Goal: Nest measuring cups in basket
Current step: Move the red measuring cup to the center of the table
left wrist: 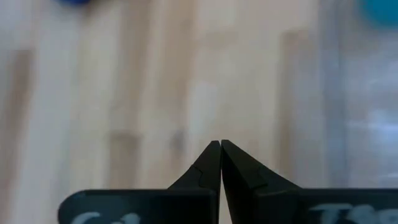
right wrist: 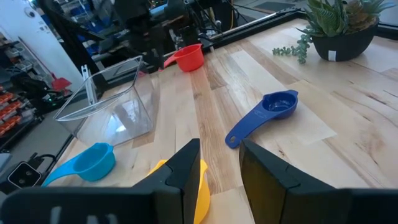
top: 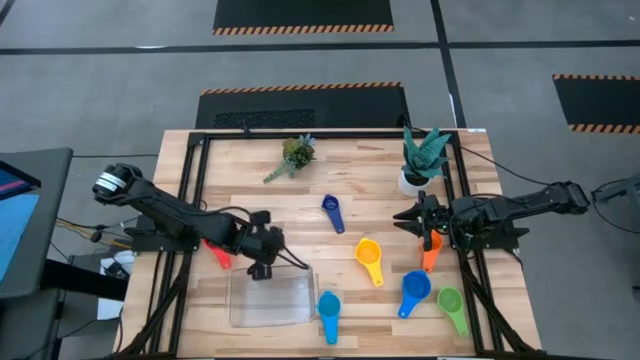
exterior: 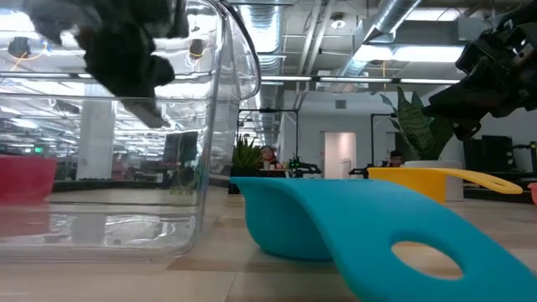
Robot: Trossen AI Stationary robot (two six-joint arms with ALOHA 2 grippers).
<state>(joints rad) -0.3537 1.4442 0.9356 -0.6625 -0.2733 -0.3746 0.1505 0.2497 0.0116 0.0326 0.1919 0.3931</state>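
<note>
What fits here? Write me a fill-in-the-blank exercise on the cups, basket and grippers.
1. The basket holds ___ cups.
2. The left gripper is ___, above the basket's far edge.
3. The red cup lies under the ___ arm.
4. The orange cup lies nearest the ___ arm.

Missing words: no; shut; left; right

red cup: mostly hidden under left arm
orange cup: partly covered by right gripper
left wrist view: blurred, cups cut off at edge
yellow cup: mostly behind fingers
</note>
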